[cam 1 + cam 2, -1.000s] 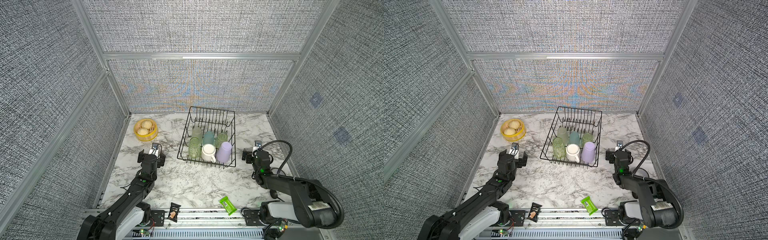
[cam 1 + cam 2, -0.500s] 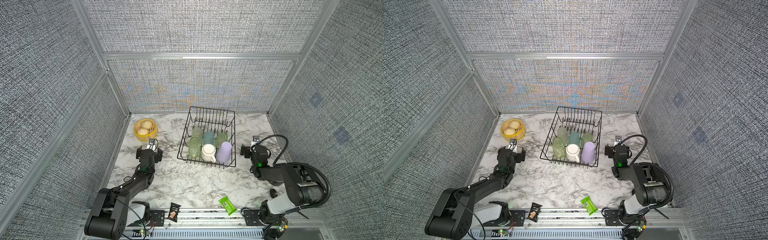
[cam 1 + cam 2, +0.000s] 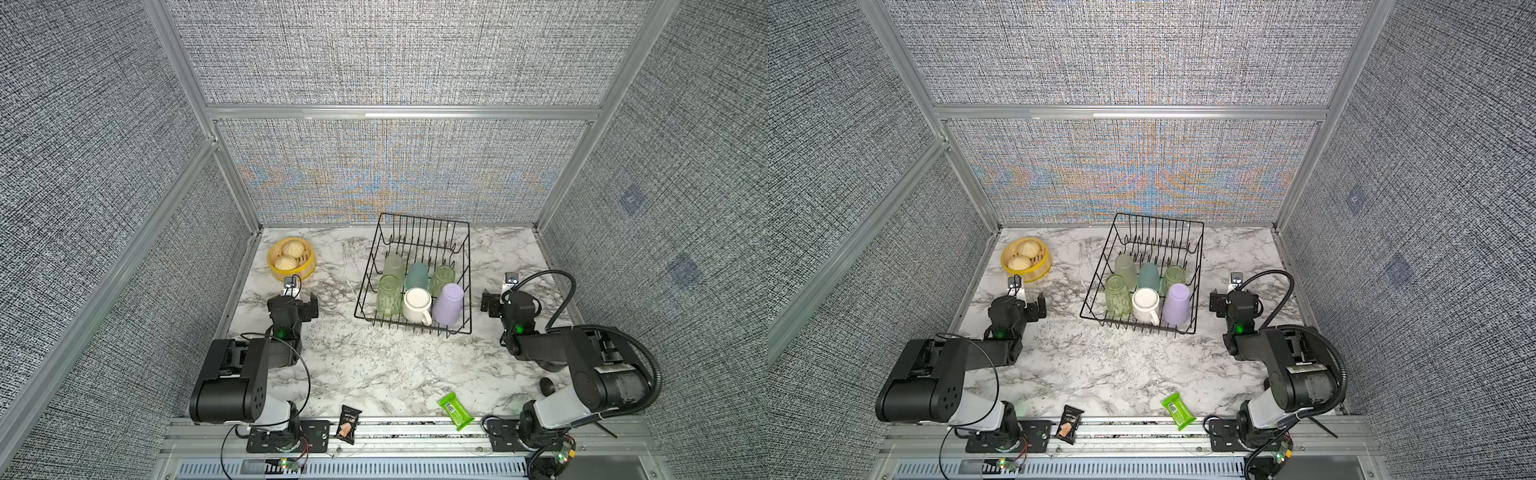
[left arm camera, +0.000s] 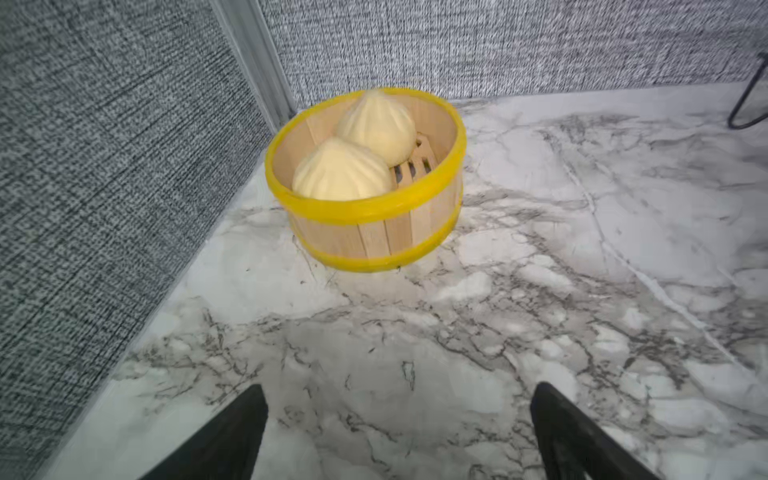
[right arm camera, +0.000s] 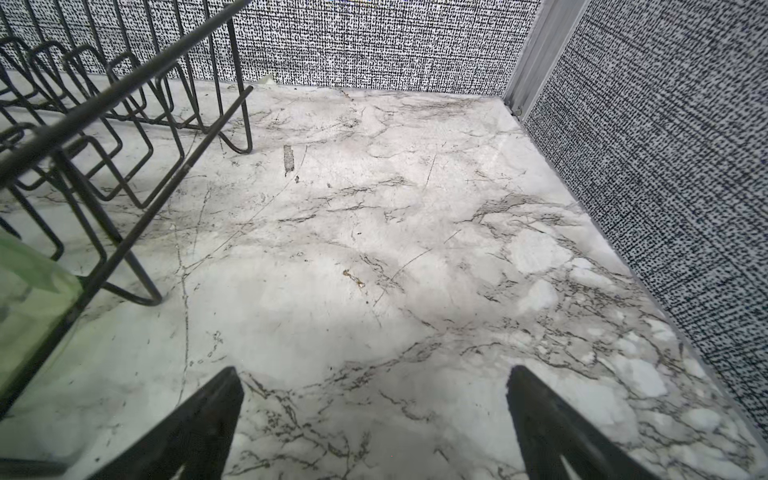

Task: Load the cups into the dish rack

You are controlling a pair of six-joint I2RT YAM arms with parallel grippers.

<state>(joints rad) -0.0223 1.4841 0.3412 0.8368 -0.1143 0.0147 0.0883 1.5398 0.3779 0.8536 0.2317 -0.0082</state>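
Both arms have folded back toward their bases since the earlier frames, elbows drawn in, while the wrists stay low on either side of the dish rack [image 3: 424, 232]. The left end effector [image 4: 397, 395] stands wide and empty, facing the yellow steamer basket [image 4: 365, 216]; the right end effector [image 5: 374, 370] is equally wide and empty, just beside the rack's wire wall.

All six cups sit inside the rack, toward its near end: frosted tumbler [image 3: 392, 268], teal tumbler [image 3: 417, 274], two clear green tumblers [image 3: 441, 279] [image 3: 387, 295], white mug [image 3: 417, 305] and lavender tumbler [image 3: 447, 304]. No cup shows on the bench [image 3: 374, 365], so the loading looks finished.

The tumblers are probably light, stiff plastic with smooth, slippery walls, best pinched across the wall near the rim. The mug is likely heavier and brittle; its handle or rim suits a hold.

A green packet [image 3: 456, 405] and a dark packet [image 3: 348, 422] lie at the bench's front edge; their print is too small to read
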